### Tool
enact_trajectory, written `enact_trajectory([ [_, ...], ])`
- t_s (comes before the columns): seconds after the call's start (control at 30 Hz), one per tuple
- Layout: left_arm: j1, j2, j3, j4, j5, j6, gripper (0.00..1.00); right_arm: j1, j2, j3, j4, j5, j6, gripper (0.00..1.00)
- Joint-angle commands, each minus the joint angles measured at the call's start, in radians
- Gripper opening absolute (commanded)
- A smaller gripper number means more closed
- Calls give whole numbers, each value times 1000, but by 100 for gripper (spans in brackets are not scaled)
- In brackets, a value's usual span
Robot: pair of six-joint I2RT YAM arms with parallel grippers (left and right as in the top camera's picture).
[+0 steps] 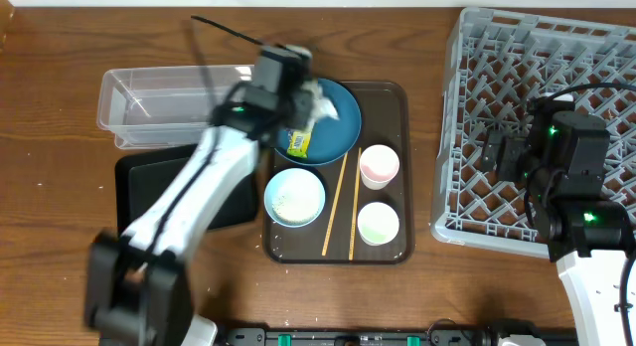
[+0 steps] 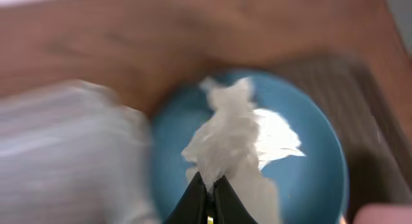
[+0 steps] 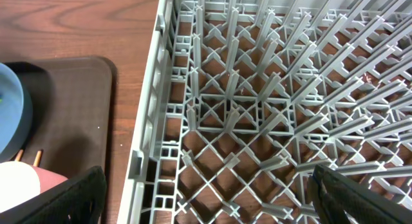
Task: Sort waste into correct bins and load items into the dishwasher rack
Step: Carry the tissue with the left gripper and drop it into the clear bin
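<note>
Wooden table (image 1: 60, 48), brown tray (image 1: 393, 252) at centre. We list: left gripper (image 2: 207, 188) pinched tight on the crumpled napkin (image 2: 225, 134) at the blue bowl (image 2: 322, 159), presumably to carry it to the clear tub (image 1: 159, 102) alongside. Right gripper (image 1: 502, 152): jaws spread wide, empty, above the grey rack (image 1: 596, 48), out of the way.

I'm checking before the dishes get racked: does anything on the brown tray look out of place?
Yes: the blue bowl has rubbish in it. A yellow-green wrapper lies inside, and a crumpled napkin is pinched in the left gripper just over the bowl. Nothing else looks tipped.
</note>
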Motion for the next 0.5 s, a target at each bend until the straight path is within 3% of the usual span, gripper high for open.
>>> enact_trajectory([
  [0.0, 92, -66, 7, -2, -80, -2, 6, 12, -3, 24, 0, 3, -12, 99],
  [0.33, 288, -51, 0, -38, -79, -2, 6, 12, -3, 24, 8, 2, -12, 99],
  [0.37, 294, -47, 0, -47, -80, -2, 10, 12, -3, 24, 8, 2, -12, 99],
  [0.43, 297, -42, 0, -60, -77, -2, 42, 12, -3, 24, 8, 2, -12, 99],
  [0.47, 297, -42, 0, -61, -63, -2, 50, 12, -3, 24, 8, 2, -12, 99],
])
